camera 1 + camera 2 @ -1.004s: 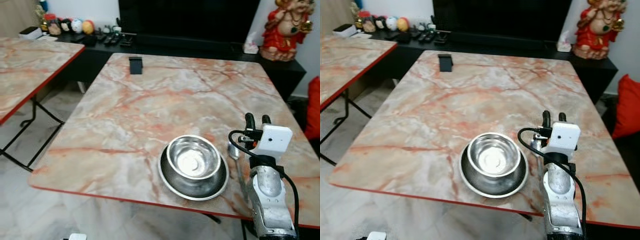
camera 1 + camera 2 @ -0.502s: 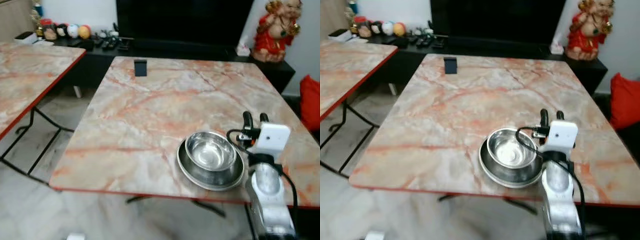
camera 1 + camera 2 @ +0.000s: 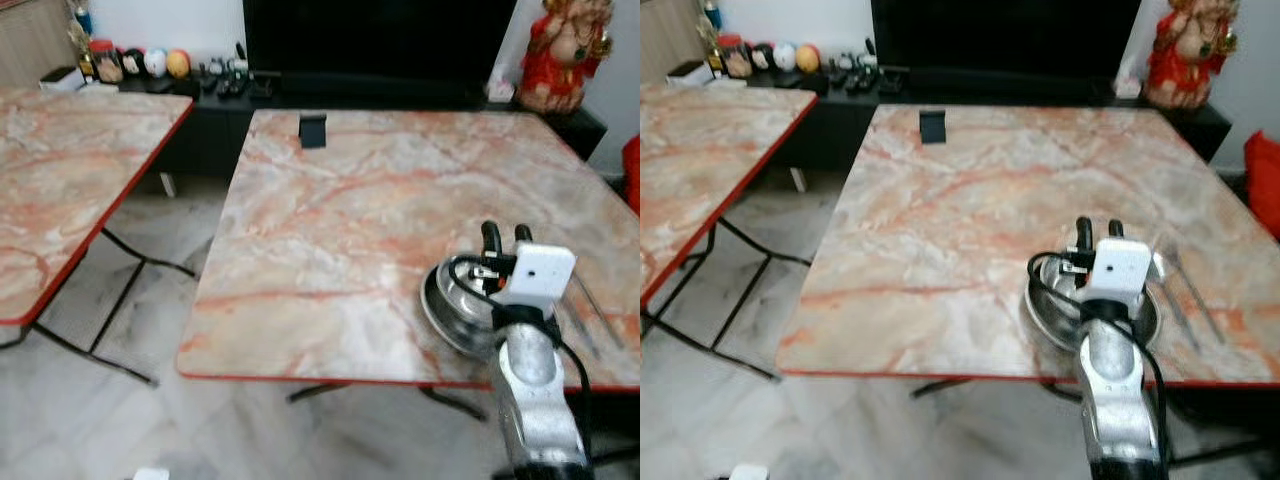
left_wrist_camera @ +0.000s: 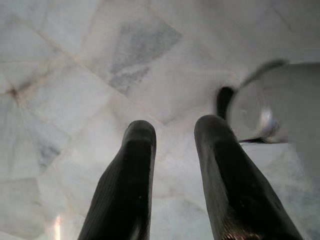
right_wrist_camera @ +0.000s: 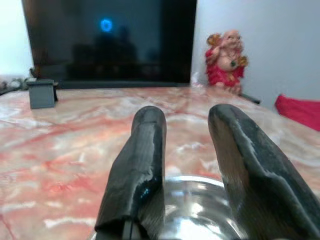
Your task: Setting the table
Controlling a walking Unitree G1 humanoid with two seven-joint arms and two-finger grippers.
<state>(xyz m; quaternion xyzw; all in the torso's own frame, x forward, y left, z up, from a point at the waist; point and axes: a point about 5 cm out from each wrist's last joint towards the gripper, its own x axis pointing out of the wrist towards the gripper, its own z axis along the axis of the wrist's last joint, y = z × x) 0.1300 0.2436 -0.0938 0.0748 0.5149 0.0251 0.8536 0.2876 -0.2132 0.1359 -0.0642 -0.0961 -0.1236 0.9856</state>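
Left eye view: stacked steel bowls (image 3: 452, 305) sit lower right on the pink marble desk (image 3: 340, 230), near its edge for a diner.

Right wrist view: right gripper (image 5: 187, 150) hovers, jaws spread, empty.

Left wrist view: left gripper (image 4: 175, 150) moves over the floor, jaws spread.

The view has swung left; the right gripper (image 3: 500, 232) now hides much of the bowl (image 3: 452, 300)

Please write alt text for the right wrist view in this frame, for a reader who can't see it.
The right end effector, fingers apart and holding nothing, hovers just above a steel bowl on a pink marble table. Beyond stand a small dark holder, a black screen and a red figurine.
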